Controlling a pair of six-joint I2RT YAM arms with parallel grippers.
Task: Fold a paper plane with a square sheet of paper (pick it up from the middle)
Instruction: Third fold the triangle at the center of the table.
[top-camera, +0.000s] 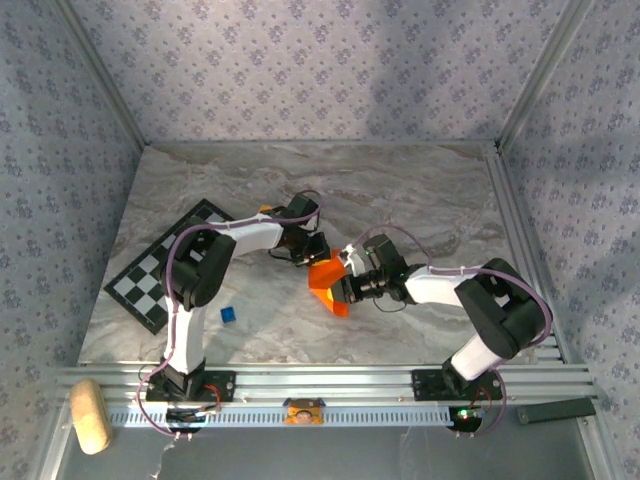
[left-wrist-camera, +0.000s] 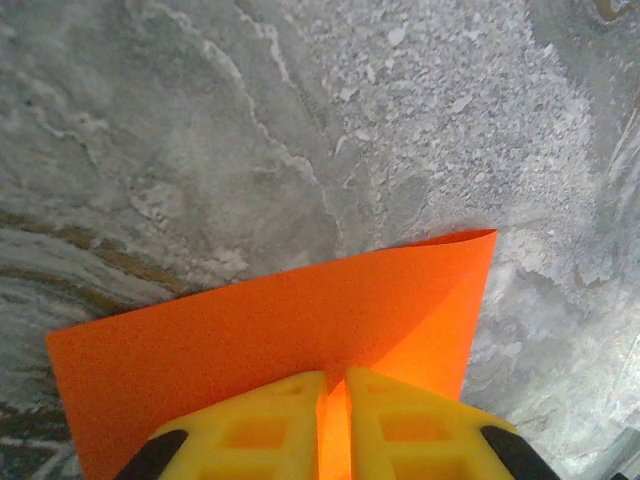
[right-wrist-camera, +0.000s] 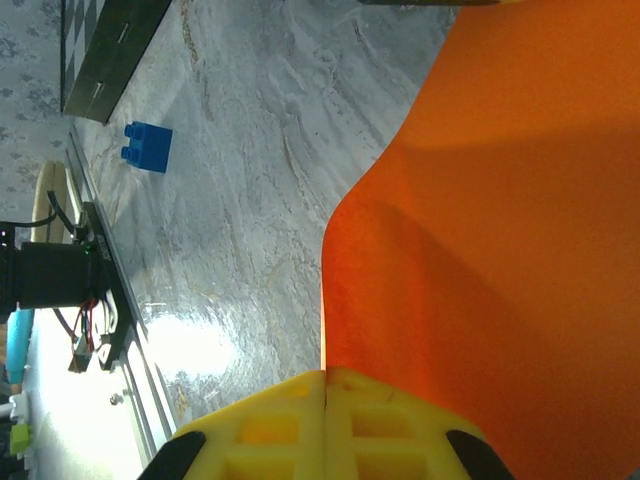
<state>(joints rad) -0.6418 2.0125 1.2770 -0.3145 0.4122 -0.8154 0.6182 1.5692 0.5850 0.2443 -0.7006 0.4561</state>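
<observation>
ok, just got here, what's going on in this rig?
Both arms have the square sheet of paper held over the marble table, mid-workspace. The left gripper is pinched on one edge and the right gripper is shut on another, so the sheet hangs bent between them. It looks curved rather than sharply creased; no plane shape yet. A blue block and a checkered board sit to the left.

I work in a lab test cell: my left arm (top-camera: 190, 290) and right arm (top-camera: 490, 310) bolted to aluminium rails (top-camera: 330, 380) edging a marble-patterned bench (top-camera: 420, 190), boxed by floral-papered panels (top-camera: 300, 60)
</observation>
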